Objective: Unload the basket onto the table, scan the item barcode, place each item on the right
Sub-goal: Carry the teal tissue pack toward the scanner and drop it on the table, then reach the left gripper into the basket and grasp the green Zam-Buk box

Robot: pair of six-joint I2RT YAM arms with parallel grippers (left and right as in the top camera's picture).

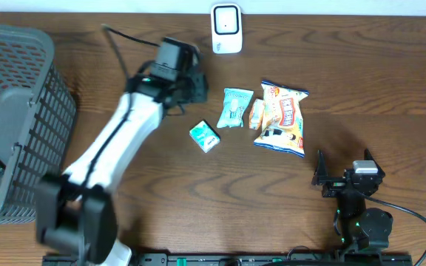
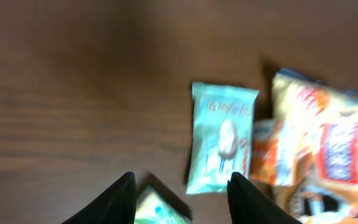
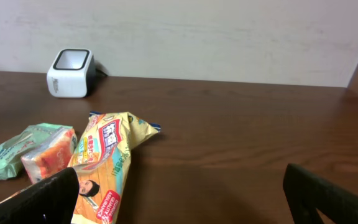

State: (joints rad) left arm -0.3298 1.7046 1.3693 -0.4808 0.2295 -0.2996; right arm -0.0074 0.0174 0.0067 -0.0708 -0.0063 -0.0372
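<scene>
Packet lies flat, long axis running diagonally.

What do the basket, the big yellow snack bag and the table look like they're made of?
Basket: likely moulded grey plastic, matte, uniform lattice walls. Yellow snack bag: glossy printed plastic film, crinkled, sealed ends. Table: dark wood or wood-look laminate, grain visible, slight sheen.

Teal packet, orange-yellow snack bag, white scanner, grey lattice basket.

Shop-checkout setup: barcode scanner, shopping basket, snack packets
</scene>
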